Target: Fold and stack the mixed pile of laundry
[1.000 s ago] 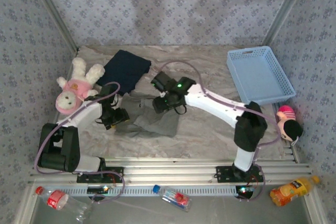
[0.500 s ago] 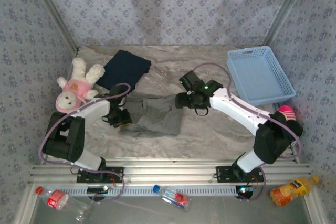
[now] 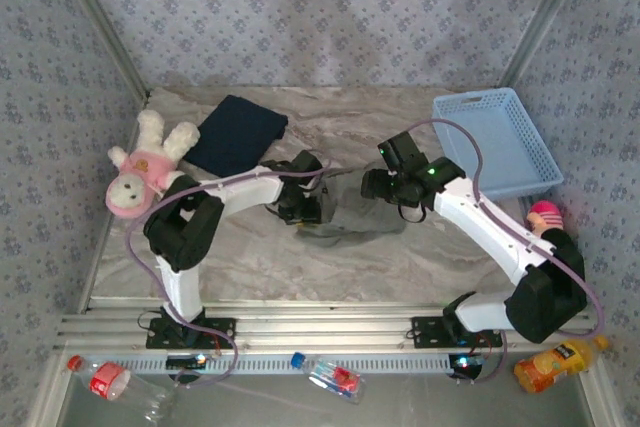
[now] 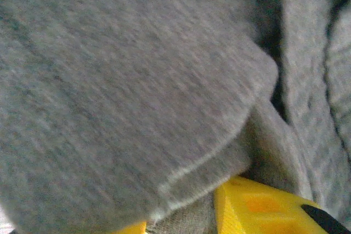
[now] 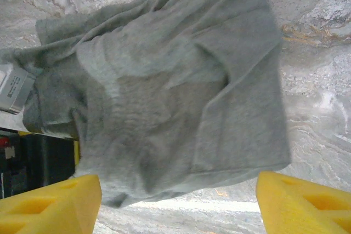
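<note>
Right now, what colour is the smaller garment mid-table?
The smaller garment is olive-grey; the right wrist view shows it best.

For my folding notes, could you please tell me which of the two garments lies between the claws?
The smaller olive-grey garment, bunched mid-table between the left claw and right claw; the navy garment lies flat, apart, toward the back left.
</note>
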{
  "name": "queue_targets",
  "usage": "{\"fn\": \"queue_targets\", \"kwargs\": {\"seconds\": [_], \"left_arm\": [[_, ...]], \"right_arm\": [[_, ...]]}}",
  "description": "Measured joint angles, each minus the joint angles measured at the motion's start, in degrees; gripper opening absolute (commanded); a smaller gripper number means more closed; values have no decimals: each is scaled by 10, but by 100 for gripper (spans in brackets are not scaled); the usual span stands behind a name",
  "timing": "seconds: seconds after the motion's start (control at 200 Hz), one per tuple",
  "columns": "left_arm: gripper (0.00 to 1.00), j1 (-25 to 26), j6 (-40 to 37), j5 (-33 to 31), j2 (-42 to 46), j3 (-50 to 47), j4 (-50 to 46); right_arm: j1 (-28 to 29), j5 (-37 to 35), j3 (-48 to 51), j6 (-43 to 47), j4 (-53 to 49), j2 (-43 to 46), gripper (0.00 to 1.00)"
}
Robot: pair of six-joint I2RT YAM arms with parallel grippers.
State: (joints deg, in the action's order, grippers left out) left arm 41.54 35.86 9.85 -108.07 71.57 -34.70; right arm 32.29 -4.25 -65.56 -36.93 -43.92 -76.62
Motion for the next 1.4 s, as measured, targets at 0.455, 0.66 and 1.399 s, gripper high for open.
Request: {"fn": "queue_targets", "kwargs": {"seconds": [0.455,0.66,1.399], "left_arm": [[0,-27,-24,-50,196,-152,-49],[0,13,-51,17,207,-208,46],[0,35,-21,48,91,-191,215]], "right_arm": [[120,-38,-167,8,-16,-255,77],[142,-84,-227,22,-66,-368,84],[63,-51,-171,50,-59,-321,0]]}}
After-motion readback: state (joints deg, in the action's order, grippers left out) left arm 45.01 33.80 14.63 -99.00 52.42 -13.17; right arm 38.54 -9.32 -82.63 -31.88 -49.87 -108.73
